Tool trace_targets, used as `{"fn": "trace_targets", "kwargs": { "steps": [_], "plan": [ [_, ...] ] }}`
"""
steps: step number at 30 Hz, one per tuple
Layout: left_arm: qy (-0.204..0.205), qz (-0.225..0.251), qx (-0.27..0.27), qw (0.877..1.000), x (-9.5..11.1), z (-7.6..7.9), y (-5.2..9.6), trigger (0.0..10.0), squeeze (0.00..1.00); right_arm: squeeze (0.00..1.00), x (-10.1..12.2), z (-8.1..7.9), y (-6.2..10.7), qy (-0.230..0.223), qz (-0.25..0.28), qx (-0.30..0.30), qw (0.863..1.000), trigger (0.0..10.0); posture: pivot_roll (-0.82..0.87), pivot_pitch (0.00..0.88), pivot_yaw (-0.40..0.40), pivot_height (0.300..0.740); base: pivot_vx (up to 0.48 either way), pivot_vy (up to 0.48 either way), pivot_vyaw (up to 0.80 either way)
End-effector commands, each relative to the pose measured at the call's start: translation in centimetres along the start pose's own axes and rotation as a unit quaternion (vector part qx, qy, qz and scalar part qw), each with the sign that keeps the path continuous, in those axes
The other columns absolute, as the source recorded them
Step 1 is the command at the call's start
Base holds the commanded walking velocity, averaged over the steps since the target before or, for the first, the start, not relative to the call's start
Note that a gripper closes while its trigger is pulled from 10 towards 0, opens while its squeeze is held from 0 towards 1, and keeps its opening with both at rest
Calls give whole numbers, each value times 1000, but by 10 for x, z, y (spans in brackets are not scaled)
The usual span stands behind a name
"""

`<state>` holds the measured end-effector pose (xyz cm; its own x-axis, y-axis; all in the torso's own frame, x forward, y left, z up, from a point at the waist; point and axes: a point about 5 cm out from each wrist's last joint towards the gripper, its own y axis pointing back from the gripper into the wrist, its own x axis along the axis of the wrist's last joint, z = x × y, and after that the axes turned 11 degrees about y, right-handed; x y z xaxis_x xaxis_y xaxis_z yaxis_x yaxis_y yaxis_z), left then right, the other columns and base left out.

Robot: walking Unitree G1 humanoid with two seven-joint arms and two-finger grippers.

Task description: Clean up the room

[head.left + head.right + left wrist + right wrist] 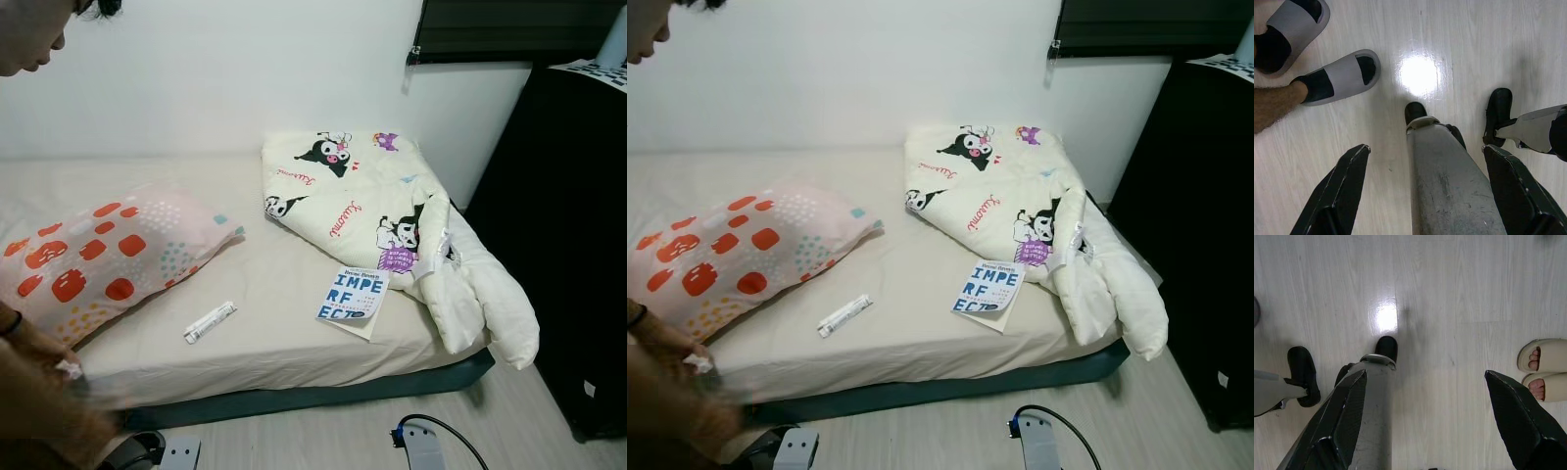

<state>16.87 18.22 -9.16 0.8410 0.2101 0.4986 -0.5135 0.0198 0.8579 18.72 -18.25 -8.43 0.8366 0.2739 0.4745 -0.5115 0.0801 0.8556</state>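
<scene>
A bed [279, 259] with a beige sheet stands before me against a white wall. On it lie a pink pillow [98, 259] with red spots at the left, a folded cartoon-print comforter [362, 196] at the right that spills over the bed's corner, a blue-and-white book [355, 297] near the front edge, and a small white tube [210, 322]. My left gripper [1425, 148] hangs open above the wooden floor, holding nothing. My right gripper [1425, 374] also hangs open and empty over the floor.
A person leans in at the left, head [29, 34] at the top and an arm [39, 392] by the bed's front corner. A tall black cabinet [568, 245] stands right of the bed. Grey slippers [1339, 78] and two beige slippers [1542, 357] with feet in them rest near my legs.
</scene>
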Motion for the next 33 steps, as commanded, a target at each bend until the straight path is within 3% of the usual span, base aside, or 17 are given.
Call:
{"fn": "trace_targets", "kwargs": {
  "steps": [1, 33],
  "plan": [
    [-3, -18, 4, 1000, -9, -5, 1, 10000, 0, 0, -9, -3, 1, 6, -15, 4, 1000, 10000, -37, 80, -11, 740, 0, 0, 0],
    [5, -18, 5, 1000, -10, -5, 2, 10000, 0, 0, -7, -2, 1, 21, -12, 2, 1000, 10000, -36, 85, -19, 740, 0, 0, 0]
  ]
}}
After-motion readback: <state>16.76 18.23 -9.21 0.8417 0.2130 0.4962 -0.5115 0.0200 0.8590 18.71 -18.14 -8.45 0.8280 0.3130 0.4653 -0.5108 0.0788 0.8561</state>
